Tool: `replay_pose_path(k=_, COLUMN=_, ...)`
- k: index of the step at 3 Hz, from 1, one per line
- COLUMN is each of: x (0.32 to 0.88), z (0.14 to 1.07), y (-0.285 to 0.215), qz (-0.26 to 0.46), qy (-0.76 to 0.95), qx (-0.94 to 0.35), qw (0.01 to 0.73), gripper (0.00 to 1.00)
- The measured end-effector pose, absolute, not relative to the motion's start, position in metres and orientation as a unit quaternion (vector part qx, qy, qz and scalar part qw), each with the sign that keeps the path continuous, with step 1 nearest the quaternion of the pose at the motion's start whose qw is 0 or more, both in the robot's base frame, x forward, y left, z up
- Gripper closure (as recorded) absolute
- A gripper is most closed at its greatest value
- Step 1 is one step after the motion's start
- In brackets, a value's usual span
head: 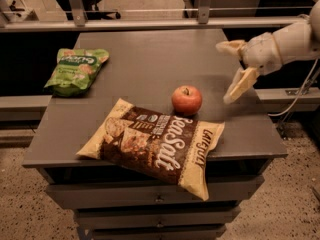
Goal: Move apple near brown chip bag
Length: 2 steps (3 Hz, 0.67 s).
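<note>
Camera view: small round red apple [186,100] sits right against the big crinkly brown chip bag [155,144], job looks done, pale gripper [225,73] hanging near the apple, fingers apart, empty.

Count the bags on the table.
2: the brown chip bag at the front edge beside the apple, the green bag at far left. The gripper, open, hovers at right.

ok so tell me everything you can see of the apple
The apple is small, round and red with a yellowish blush and a short stem on top. It sits upright on the grey table, right at the far edge of the brown chip bag; whether they touch is unclear. The gripper hangs open beside it, not touching.
</note>
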<state>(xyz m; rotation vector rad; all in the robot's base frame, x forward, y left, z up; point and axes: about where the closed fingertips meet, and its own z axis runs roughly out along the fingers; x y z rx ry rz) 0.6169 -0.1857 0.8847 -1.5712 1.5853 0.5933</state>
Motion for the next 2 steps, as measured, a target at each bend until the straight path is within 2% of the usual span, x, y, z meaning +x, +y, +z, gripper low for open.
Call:
replay_pose_path(k=1, x=0.6429, z=0.9062, y=-0.2261, qz=0.190, qy=0.681, qx=-0.559, qw=0.433, gripper=0.00)
replay_pose_path(k=2, x=0.6459, z=0.9072, y=-0.2269, qz=0.189, qy=0.685, qx=-0.552, qw=0.436, gripper=0.00)
